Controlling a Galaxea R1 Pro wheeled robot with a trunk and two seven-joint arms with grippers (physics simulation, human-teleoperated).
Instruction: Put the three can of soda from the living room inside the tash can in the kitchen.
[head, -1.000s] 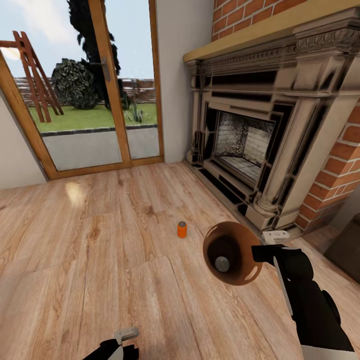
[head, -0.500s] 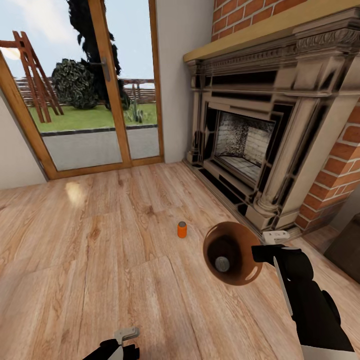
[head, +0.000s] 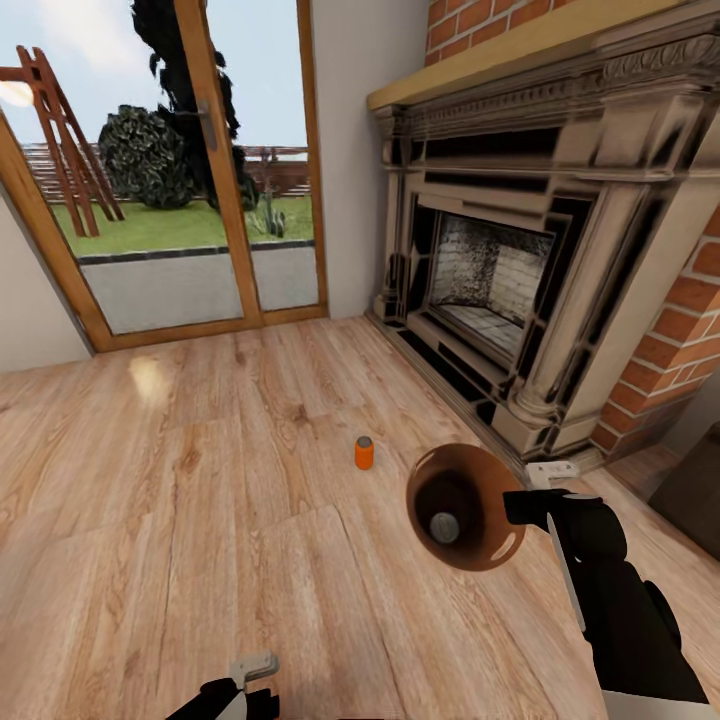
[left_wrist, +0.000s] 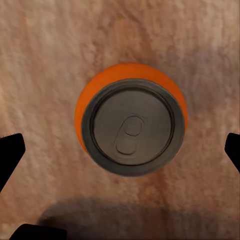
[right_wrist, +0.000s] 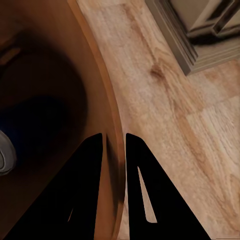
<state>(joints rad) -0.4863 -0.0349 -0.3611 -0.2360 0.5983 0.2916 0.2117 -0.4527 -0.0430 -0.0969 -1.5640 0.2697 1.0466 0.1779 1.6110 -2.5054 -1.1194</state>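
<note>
one soda can standing upright on the wood floor; right gripper pinching the bin rim, second can lying inside; left gripper spreading wide above a third can.

Wood floor bears one upright soda can

The bin, orange-brown inside, hung tilted above the wood floor, its rim pinched, a grey-topped can lying within. Another orange can stood upright on the floor just beyond. A third can stood upright on the floor.
</note>
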